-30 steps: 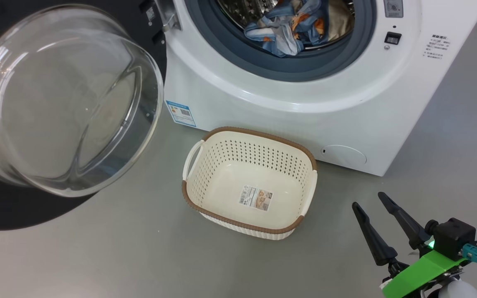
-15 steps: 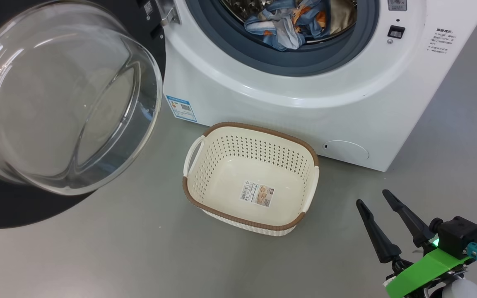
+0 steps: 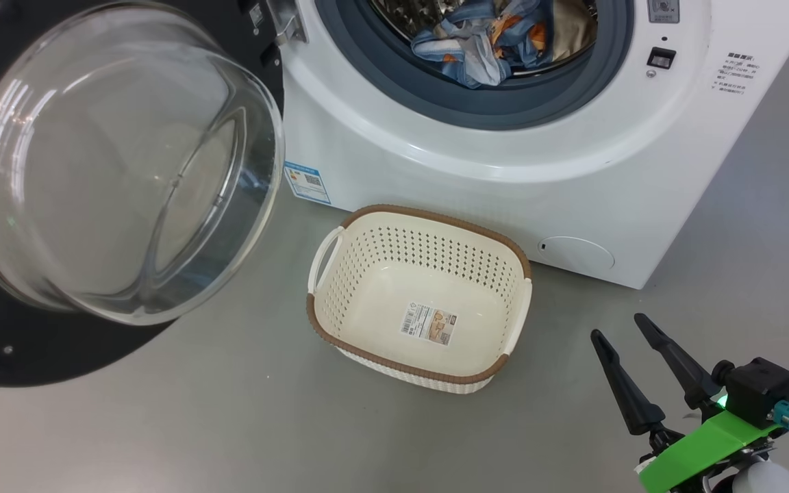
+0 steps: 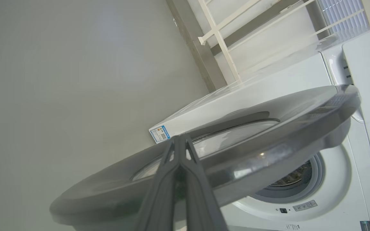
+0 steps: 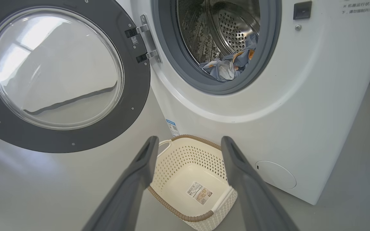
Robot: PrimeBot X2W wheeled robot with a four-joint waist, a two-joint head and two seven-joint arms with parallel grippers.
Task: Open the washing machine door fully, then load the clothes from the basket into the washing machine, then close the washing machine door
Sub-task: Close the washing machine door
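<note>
A: Door?
B: The washing machine door (image 3: 120, 171) stands swung out to the robot's left on its hinge (image 5: 145, 41). Its glass bowl bulges toward the head camera, with the black rim round it.
A: Clothes?
B: The clothes (image 3: 490, 41) lie in the drum of the washing machine (image 3: 504, 178), bunched at the lower lip, blue with orange bits. The drum mouth faces the robot.
A: Basket?
B: The basket (image 3: 435, 218) sits upright on the floor (image 3: 230, 424) just before the machine, open side up. Long axis runs roughly along the washer's front (a bit skewed), a handle at each short end, label (image 3: 429, 324) bare on its bottom.
A: Grippers?
B: Right gripper (image 3: 618, 326) hangs over the floor right of the basket, fingers spread wide, holding nothing. Left gripper (image 4: 179, 138) has its tips pinched together at the door's outer face — contact, cannot tell.
A: Room?
B: Smooth grey floor, pale wall, white railing (image 4: 217, 32) past the machine.
</note>
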